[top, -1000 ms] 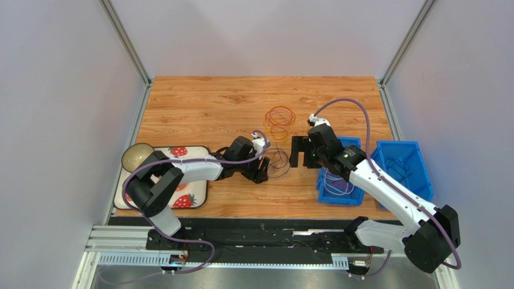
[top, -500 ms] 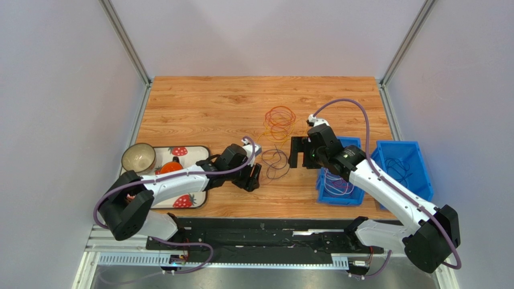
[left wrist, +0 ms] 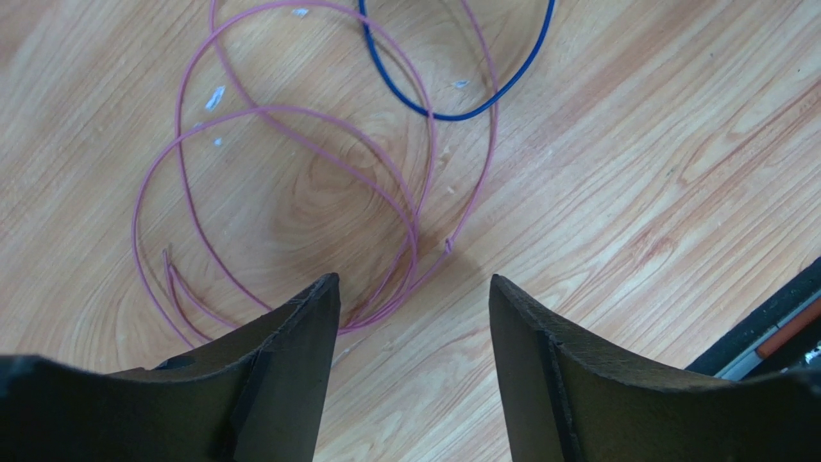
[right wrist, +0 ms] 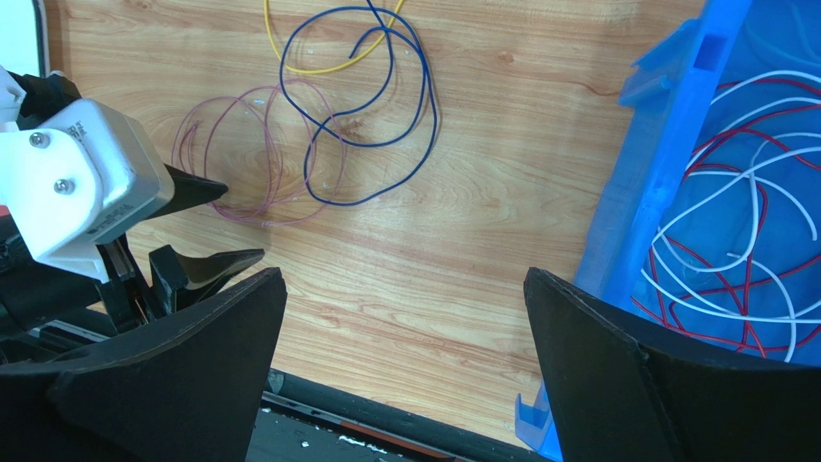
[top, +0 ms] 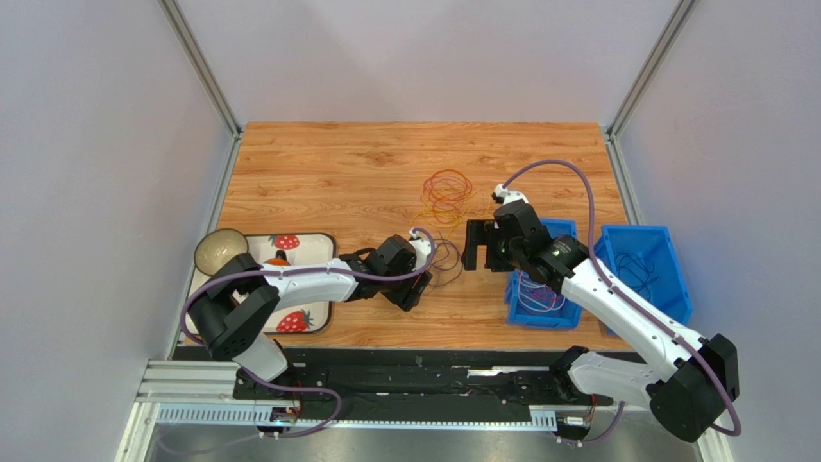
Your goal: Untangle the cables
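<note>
Poises the left gripper [left wrist: 414, 289] open and empty astride the purple cable's [left wrist: 289, 173] near edge, left of the blue bin [right wrist: 665, 164], likely to pinch it clear of the blue cable [left wrist: 453, 106]. Hangs the right gripper [right wrist: 405, 279] wide open, empty, nearer the bin, probably awaiting the other strand.

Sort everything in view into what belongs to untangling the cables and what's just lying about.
Job: pink cable, blue cable, yellow cable, orange and red loops, blue bin of white and red cables, second blue bin, left gripper, right gripper.
Lying about: bowl, strawberry-print tray.
</note>
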